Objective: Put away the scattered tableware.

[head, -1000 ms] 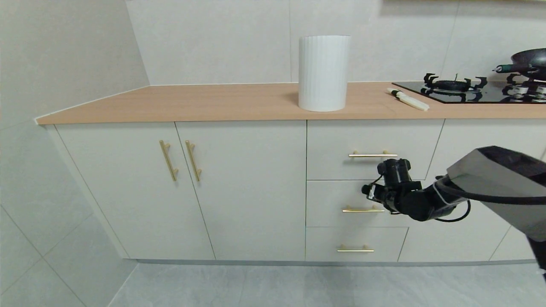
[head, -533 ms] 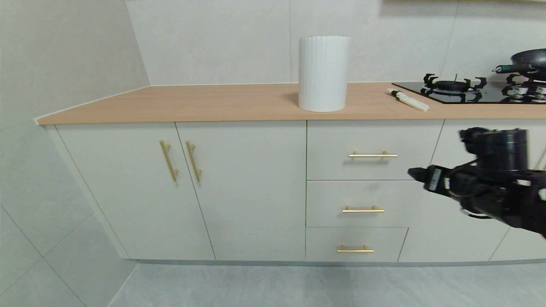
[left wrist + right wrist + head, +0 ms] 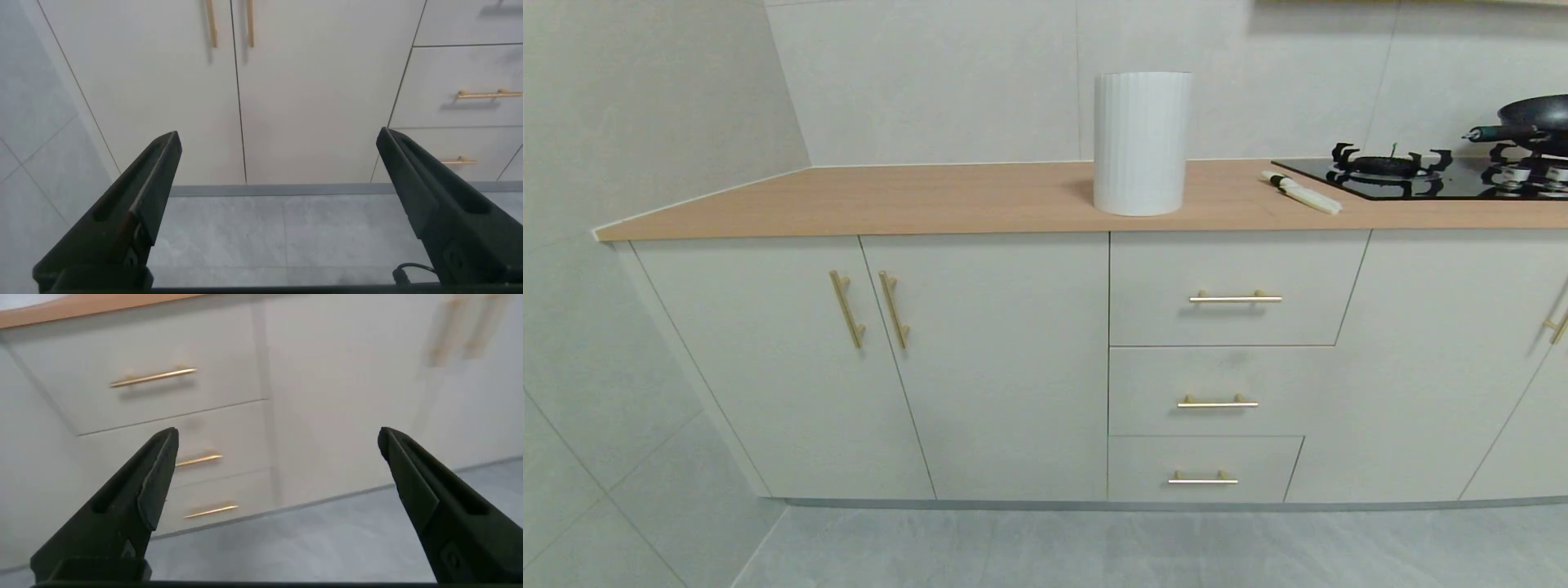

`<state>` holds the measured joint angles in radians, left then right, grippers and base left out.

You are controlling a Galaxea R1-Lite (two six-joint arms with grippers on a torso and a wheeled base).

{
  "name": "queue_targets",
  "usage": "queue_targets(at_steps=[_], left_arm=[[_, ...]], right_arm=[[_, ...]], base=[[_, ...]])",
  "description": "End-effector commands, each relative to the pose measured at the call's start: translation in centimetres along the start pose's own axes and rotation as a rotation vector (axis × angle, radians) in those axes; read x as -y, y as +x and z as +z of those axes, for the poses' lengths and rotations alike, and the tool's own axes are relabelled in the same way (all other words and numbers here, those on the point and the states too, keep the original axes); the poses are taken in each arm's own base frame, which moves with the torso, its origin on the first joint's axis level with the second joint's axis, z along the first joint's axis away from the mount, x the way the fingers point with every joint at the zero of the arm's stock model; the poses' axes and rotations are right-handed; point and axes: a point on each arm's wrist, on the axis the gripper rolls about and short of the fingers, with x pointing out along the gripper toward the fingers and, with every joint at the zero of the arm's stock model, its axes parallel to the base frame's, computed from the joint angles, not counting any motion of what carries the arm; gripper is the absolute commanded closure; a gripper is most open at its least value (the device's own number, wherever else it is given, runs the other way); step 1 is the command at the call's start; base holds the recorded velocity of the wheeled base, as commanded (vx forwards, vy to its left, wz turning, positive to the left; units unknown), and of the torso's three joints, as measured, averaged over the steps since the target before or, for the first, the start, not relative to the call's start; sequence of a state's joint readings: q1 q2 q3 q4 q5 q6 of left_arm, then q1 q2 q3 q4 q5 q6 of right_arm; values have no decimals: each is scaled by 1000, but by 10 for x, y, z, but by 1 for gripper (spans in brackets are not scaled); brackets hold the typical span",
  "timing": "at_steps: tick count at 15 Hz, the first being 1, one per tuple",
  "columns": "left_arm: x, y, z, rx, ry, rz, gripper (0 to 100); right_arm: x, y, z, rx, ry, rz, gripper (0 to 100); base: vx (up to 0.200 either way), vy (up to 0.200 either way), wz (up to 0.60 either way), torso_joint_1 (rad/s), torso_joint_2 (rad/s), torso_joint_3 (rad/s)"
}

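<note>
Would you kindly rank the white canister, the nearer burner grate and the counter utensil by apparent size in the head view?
1. white canister
2. nearer burner grate
3. utensil
The last two look close, so their order is unsure.

Before me, a canister (image 3: 1141, 143) stands on the counter (image 3: 931, 200); right of it lies a utensil (image 3: 1301, 191), then the stove (image 3: 1421, 186).

Pale grey tiled walls (image 3: 931, 73) meet in a corner behind a wood-toned counter (image 3: 890, 200). Beneath it, cream cabinet doors (image 3: 996, 367) and three stacked drawers (image 3: 1225, 384) carry brass bar handles (image 3: 1235, 299). The floor (image 3: 1094, 547) is grey tile. A black hob (image 3: 1413, 181) is set into the counter's right end.
</note>
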<state>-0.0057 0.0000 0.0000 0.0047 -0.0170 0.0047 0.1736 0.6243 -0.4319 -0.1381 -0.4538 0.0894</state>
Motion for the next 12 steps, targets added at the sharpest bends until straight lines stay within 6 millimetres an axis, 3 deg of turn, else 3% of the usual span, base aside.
queue_targets(at_steps=[1,7,10,12], left_arm=[[0,0,0,0,0,0,0],[0,0,0,0,0,0,0],[0,0,0,0,0,0,0],[0,0,0,0,0,0,0]], right_arm=[[27,-55,-15,131,36,-61,0],[38,-98,-54,225,15,-93,0],[38,-95,-67,210,32,-51,0],[35,-82,-89,140,17,-32,0]], base=[[0,0,0,0,0,0],[0,0,0,0,0,0],[0,0,0,0,0,0],[0,0,0,0,0,0]])
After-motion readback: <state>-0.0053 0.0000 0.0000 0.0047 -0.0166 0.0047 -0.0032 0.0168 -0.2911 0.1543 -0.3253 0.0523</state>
